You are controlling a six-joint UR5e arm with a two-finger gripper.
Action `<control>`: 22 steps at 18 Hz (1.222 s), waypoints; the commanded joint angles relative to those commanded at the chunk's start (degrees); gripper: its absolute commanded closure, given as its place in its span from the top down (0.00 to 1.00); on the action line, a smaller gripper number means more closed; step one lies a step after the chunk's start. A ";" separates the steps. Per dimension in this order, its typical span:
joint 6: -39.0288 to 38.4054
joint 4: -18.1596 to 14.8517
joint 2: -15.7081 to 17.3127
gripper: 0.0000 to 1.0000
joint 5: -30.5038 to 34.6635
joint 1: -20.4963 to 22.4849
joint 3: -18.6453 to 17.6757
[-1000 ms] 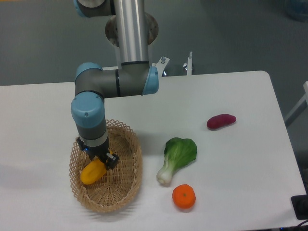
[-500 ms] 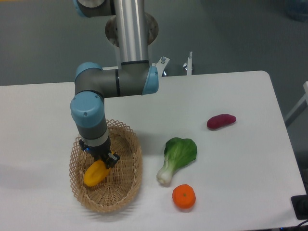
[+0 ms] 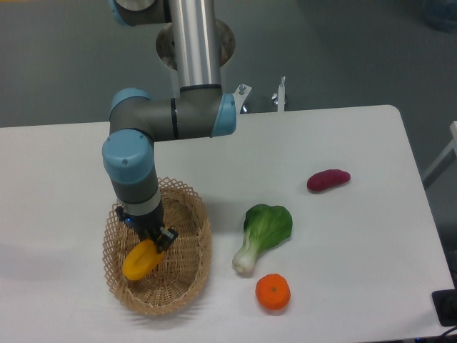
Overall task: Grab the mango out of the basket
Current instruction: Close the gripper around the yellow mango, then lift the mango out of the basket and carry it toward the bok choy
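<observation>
Five items sit on the white table (image 3: pixel 343 243), noted from the near edge back. Nearest: a small round orange (image 3: pixel 273 292), alone, just ahead of the white stalk end of a bok choy (image 3: pixel 261 234) whose green leaves fan away toward the far right. Left of both, close to the near-left part of the tabletop, the oval wicker basket (image 3: pixel 191 264) lies with its open lattice rim up. Inside it, toward the left side, the mango (image 3: pixel 141 259) shows as a yellow-orange body, tilted, its upper end tucked under the gripper (image 3: pixel 151 237). The gripper points down into the basket from directly above; the dark fingers sit against the fruit's upper end and look clamped on it, though the wrist hides most of the contact. Whether the mango's lower end touches the weave or hangs just clear of it cannot be told from this angle. Above the gripper, the grey forearm with blue joint caps rises, bends at an elbow, and joins the silver upright column at the back of the table. Farther right, well apart from everything else, a dark purple-red oblong vegetable (image 3: pixel 328 179) lies on its side. Beyond the far edge, grey floor.
</observation>
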 joint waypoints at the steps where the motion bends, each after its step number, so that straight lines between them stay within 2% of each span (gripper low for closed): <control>1: 0.18 -0.09 0.53 0.45 -0.09 0.88 0.53; 7: 6.68 -0.97 2.99 0.45 -0.79 6.77 2.38; 9: 10.10 -2.28 3.69 0.45 -2.02 9.40 2.47; 11: 14.31 -4.82 5.10 0.45 -2.81 12.48 3.16; 19: 36.72 -17.48 7.39 0.45 -3.08 26.01 7.91; 22: 43.32 -19.51 7.39 0.45 -3.08 30.15 8.70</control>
